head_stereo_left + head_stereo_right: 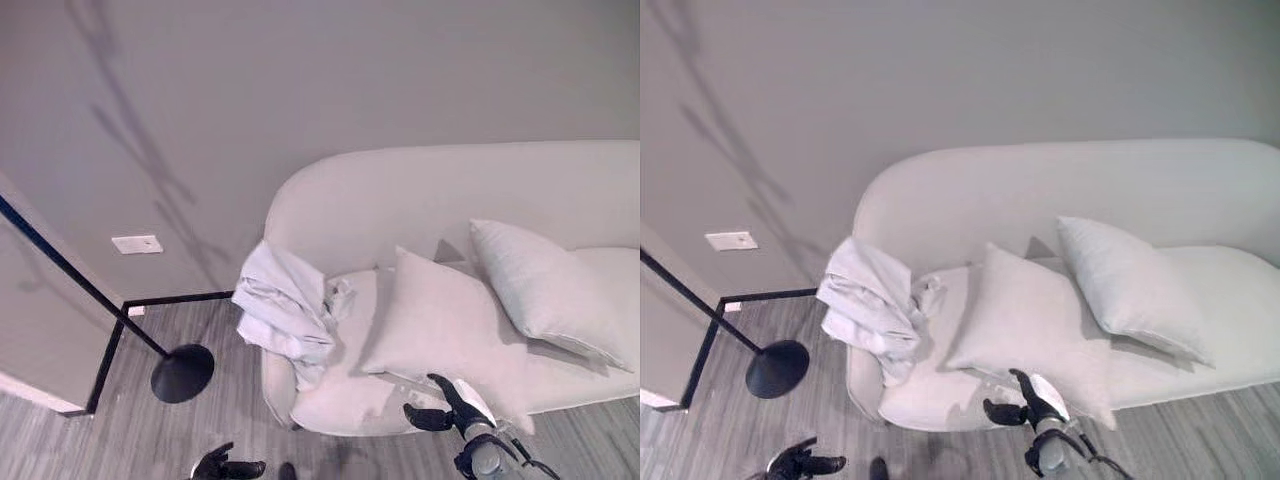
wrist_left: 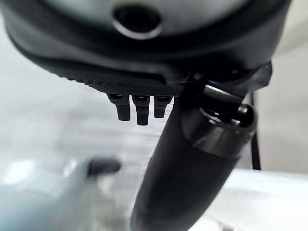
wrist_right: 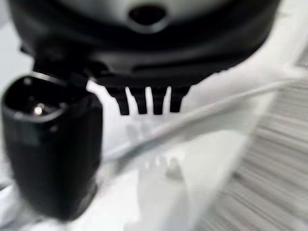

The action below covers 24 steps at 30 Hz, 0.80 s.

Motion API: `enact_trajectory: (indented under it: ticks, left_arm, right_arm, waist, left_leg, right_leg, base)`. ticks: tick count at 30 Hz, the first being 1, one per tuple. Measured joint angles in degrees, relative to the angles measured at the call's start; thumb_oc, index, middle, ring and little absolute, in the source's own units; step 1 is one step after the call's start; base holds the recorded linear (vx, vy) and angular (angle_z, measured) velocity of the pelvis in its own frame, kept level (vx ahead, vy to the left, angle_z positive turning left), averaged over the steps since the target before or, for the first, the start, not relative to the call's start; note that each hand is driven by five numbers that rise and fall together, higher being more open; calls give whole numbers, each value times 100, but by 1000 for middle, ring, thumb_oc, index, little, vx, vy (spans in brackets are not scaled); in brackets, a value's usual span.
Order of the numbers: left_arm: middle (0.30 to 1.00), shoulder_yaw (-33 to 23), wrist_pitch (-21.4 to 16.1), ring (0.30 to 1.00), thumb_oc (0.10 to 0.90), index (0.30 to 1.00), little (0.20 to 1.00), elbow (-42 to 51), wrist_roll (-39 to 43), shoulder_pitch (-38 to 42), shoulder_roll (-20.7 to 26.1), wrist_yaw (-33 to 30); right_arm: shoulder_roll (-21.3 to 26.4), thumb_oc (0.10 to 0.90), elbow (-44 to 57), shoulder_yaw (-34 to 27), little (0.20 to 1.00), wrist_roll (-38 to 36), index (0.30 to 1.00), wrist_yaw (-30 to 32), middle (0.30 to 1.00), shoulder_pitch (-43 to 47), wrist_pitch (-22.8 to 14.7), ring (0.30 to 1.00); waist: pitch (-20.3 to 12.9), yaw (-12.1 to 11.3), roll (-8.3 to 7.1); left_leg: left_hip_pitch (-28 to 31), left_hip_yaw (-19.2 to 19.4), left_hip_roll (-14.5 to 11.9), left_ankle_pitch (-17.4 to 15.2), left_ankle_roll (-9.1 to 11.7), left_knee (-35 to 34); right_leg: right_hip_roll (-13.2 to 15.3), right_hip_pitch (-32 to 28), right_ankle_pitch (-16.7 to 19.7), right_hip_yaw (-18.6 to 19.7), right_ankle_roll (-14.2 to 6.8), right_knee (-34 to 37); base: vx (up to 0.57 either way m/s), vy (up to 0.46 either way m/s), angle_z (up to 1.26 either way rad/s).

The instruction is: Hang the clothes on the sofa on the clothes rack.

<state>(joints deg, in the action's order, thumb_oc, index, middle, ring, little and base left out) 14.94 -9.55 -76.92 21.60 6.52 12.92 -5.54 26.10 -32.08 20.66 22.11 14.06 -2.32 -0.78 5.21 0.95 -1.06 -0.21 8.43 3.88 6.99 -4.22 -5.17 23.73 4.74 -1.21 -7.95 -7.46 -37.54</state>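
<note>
A crumpled white garment (image 1: 285, 310) lies over the left arm of the white sofa (image 1: 450, 190). The clothes rack shows as a thin black pole (image 1: 70, 270) slanting down to a round black base (image 1: 182, 372) on the floor, left of the sofa. My left hand (image 1: 225, 465) is low over the floor in front of the sofa's left end, open and holding nothing; its fingers (image 2: 139, 103) are curved. My right hand (image 1: 440, 410) is open at the sofa's front edge, by the lower corner of the nearer pillow (image 1: 430, 320), well right of the garment.
A second pillow (image 1: 545, 290) leans on the sofa's back to the right. A grey wall with a white plate (image 1: 137, 244) stands behind. A black strip (image 1: 105, 365) runs along the wood-look floor near the rack's base.
</note>
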Motion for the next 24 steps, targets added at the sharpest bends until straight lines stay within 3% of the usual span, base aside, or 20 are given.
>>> enact_trajectory:
  ticks: [1,2,3,4,5,6,7,8,9,10,11,12,13,14,18,23,24]
  left_arm:
    - [900,-1,-47,900,800,900,900,-2,-128,100,-26,-25]
    - [900,40,-37,900,800,900,900,-28,-250,110,-90,-23]
    - [900,59,-13,900,800,900,900,-55,-410,-7,-277,-25]
    - [900,31,1,900,800,900,900,-83,-570,-292,-306,-12]
    - [900,-149,-35,900,800,900,900,-65,-675,-374,37,128]
    - [900,-187,-20,900,800,900,900,-66,-732,-377,124,10]
    - [900,-237,68,900,800,900,900,-142,-819,-465,132,-42]
    - [900,-312,95,900,800,900,900,-171,-863,-616,84,-22]
    - [900,-377,83,900,800,900,900,-123,-866,-774,36,-38]
    - [900,-385,56,900,800,900,900,-90,-868,-800,-27,-24]
    - [900,-475,3,900,800,900,900,-71,-807,-816,-74,-33]
    - [900,-558,-147,900,800,900,900,84,-832,-831,-70,-27]
    - [900,-344,-158,900,800,900,900,158,-843,-835,-124,-8]
    - [900,-255,-142,900,800,900,900,185,-841,-816,-154,0]
    - [900,-226,-158,900,800,900,900,326,-812,-807,-131,8]
    - [900,-271,-155,900,800,900,900,309,-815,-842,-192,5]
    - [900,-274,-148,900,800,900,900,316,-816,-838,-232,-8]
  right_arm:
    - [-23,800,196,95,900,88,900,130,900,128,-23,900]
    - [-26,800,293,154,900,192,900,178,900,368,-117,900]
    - [0,800,332,140,900,236,900,223,900,452,-145,900]
    - [-21,800,365,117,900,266,900,294,900,442,-241,900]
    - [-130,800,343,29,900,299,900,455,900,378,-308,900]
    - [41,800,269,-43,900,397,900,483,900,430,-402,900]
    - [77,800,118,-53,900,424,900,505,900,545,-370,900]
    - [91,800,-61,-116,900,453,900,563,900,589,-340,900]
    - [119,800,-338,-140,900,480,900,630,900,578,-377,900]
    - [155,800,-629,-57,900,483,900,604,900,578,-361,900]
    - [149,800,-751,-10,900,490,900,603,900,632,-359,900]
    - [197,800,-1019,69,900,510,900,610,900,657,-366,900]
    - [372,800,-1241,203,900,526,900,606,900,686,-378,900]
    - [302,800,-1594,291,900,531,900,584,900,825,-360,900]
    - [4,800,-1709,330,900,360,900,467,900,828,-382,900]
    - [32,800,-1363,345,900,334,900,364,900,627,-385,900]
    - [53,800,-780,105,900,297,900,364,900,360,-377,900]
  waist:
    - [24,-9,59]
    - [105,13,160]
    - [175,-4,420]
    - [298,-23,404]
    - [305,169,-148]
    - [316,132,-291]
    - [292,-49,-268]
    - [263,-48,-161]
    - [209,-11,-67]
    - [141,-53,-47]
    - [165,-194,-76]
    - [192,-223,-128]
    - [64,-175,153]
    - [66,-287,206]
    - [97,-289,64]
    - [104,-162,166]
    - [130,-98,245]
  left_leg:
    - [65,-96,185,-149,-202,6]
    - [110,-133,288,-190,-219,7]
    - [292,-210,148,-400,100,10]
    - [244,-223,-146,-1044,1590,548]
    - [-174,-108,-222,-1454,-42,1527]
    - [124,123,-316,-1102,261,859]
    - [427,257,-252,-917,316,424]
    - [702,275,-243,-885,330,243]
    - [795,107,-223,-888,336,194]
    - [804,60,-169,-903,363,227]
    - [679,54,-95,-986,492,575]
    - [299,-111,-107,-1181,481,852]
    - [336,-138,-491,-483,653,-3]
    - [411,-224,-630,-262,659,8]
    - [279,-276,-716,-243,703,3]
    - [280,-284,-779,-239,715,-3]
    - [259,-280,-793,-227,730,-6]
  right_leg:
    - [41,427,-25,-305,-11,50]
    - [-84,686,-166,-576,36,201]
    - [-858,816,-347,-575,91,562]
    - [-2213,693,-339,160,400,1845]
    - [-1961,793,-167,352,386,2578]
    - [-1818,1064,-69,356,135,2575]
    - [-1780,1021,-15,316,141,2807]
    - [-1851,625,130,405,265,3119]
    - [-1836,-17,370,298,260,3503]
    - [-1870,-469,834,212,529,4111]
    - [-1752,-590,913,216,587,4297]
    - [-1472,-711,900,354,570,4293]
    - [-1658,-769,799,219,426,4295]
    - [-1651,-901,565,287,168,4304]
    - [-1720,-797,525,206,144,4340]
    - [-1765,-790,511,209,134,4341]
    - [-1780,-763,528,221,156,4341]
  base:
    - [183,345,36]
    - [187,153,39]
    - [243,93,40]
    - [212,-30,98]
    - [264,-95,98]
    - [186,-90,58]
    - [192,-119,-29]
    - [133,-92,-17]
    - [172,-116,19]
    - [124,-112,21]
    - [110,-110,12]
    - [101,-139,25]
    - [69,-114,25]
    - [37,-122,22]
    - [13,-66,2]
    - [6,-6,-1]
    - [12,4,-3]
